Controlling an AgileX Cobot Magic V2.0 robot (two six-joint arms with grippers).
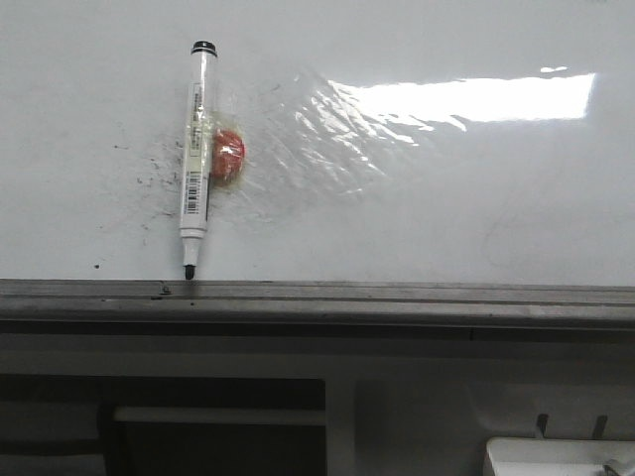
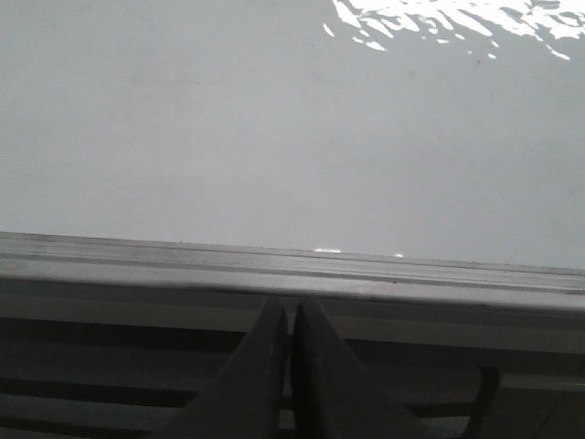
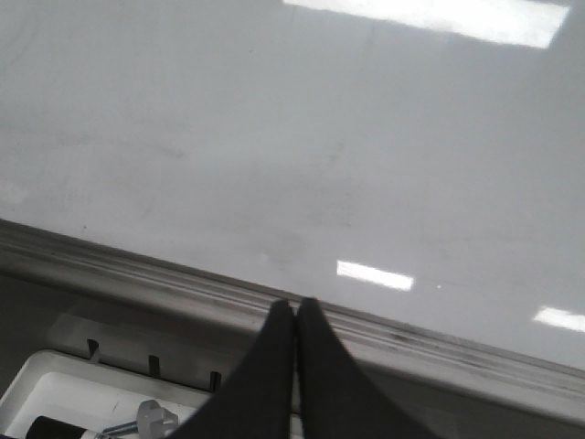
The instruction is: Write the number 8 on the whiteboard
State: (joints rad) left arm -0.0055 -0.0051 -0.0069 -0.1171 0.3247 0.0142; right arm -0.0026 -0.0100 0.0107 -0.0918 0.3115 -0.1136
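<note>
The whiteboard (image 1: 427,198) fills the front view, glossy white with glare and a grey metal ledge (image 1: 317,297) along its near edge. A white marker (image 1: 196,149) with a black cap hangs tip down on the board, stuck with tape and a red-orange blob (image 1: 228,156). Black specks lie left of it. No drawn number 8 shows. Neither gripper shows in the front view. My left gripper (image 2: 289,311) is shut and empty in front of the ledge (image 2: 292,270). My right gripper (image 3: 294,311) is shut and empty at the ledge (image 3: 137,274).
A white tray (image 3: 55,393) with a bolt and a dark item lies below the ledge by the right gripper; its corner shows in the front view (image 1: 556,458). Dark shelving sits under the ledge (image 1: 198,416).
</note>
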